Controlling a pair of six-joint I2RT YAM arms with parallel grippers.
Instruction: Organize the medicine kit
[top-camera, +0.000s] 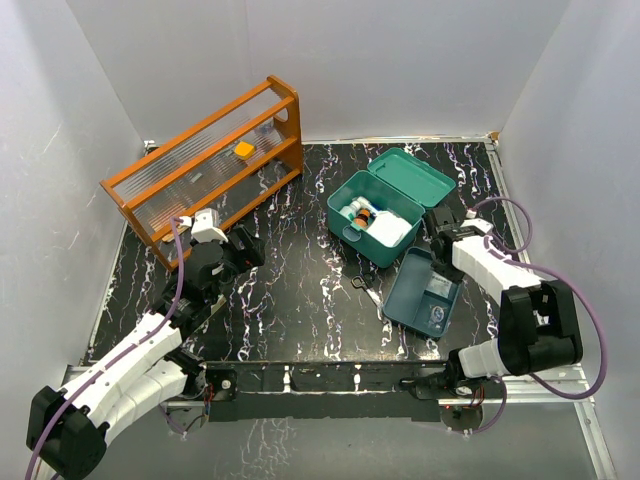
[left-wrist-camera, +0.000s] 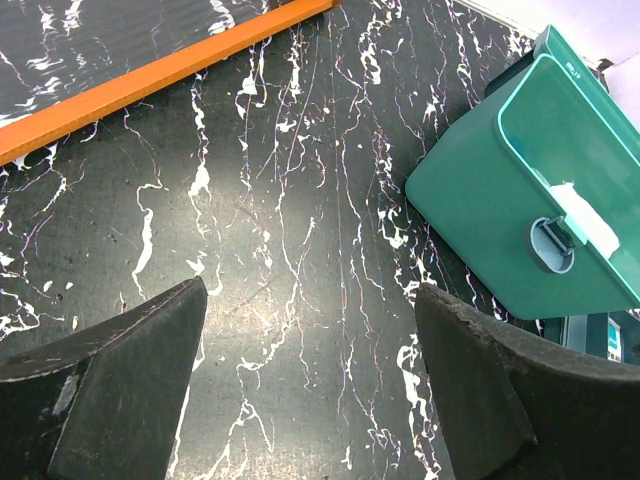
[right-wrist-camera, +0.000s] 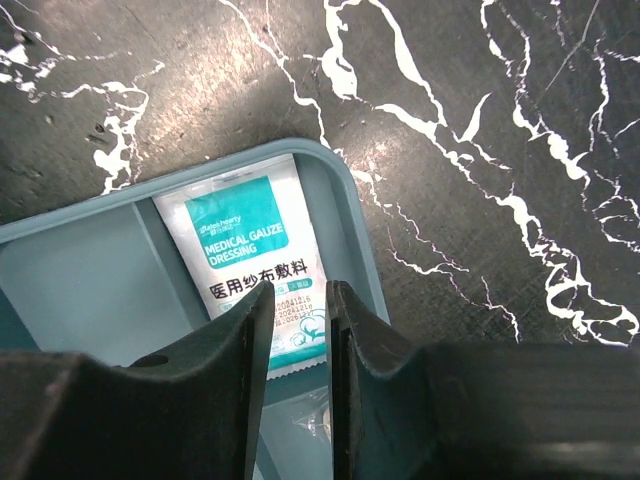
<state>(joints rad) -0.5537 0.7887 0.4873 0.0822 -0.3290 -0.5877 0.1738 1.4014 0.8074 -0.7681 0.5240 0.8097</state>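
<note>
The teal-green medicine kit (top-camera: 345, 232) stands open at the table's centre right, lid tipped back, with small bottles (top-camera: 362, 213) and a white pack (top-camera: 392, 230) inside. In the left wrist view the kit (left-wrist-camera: 490, 210) shows its side wall and latch. My left gripper (top-camera: 248, 245) (left-wrist-camera: 310, 290) hangs open over bare table left of the kit, holding nothing. My right gripper (top-camera: 437, 225) (right-wrist-camera: 300, 290) hovers over a medical gauze dressing packet (right-wrist-camera: 245, 240) lying flat in the blue-grey tray (right-wrist-camera: 350, 210). Its jaws stand a narrow gap apart, and the packet shows through that gap.
The blue-grey tray (top-camera: 410, 295) lies just in front of the kit on the right. An orange wooden rack (top-camera: 205, 165) with an orange item (top-camera: 244, 149) stands at the back left. A small dark object (top-camera: 358, 283) lies on the marble-patterned table (top-camera: 290, 300). White walls enclose three sides.
</note>
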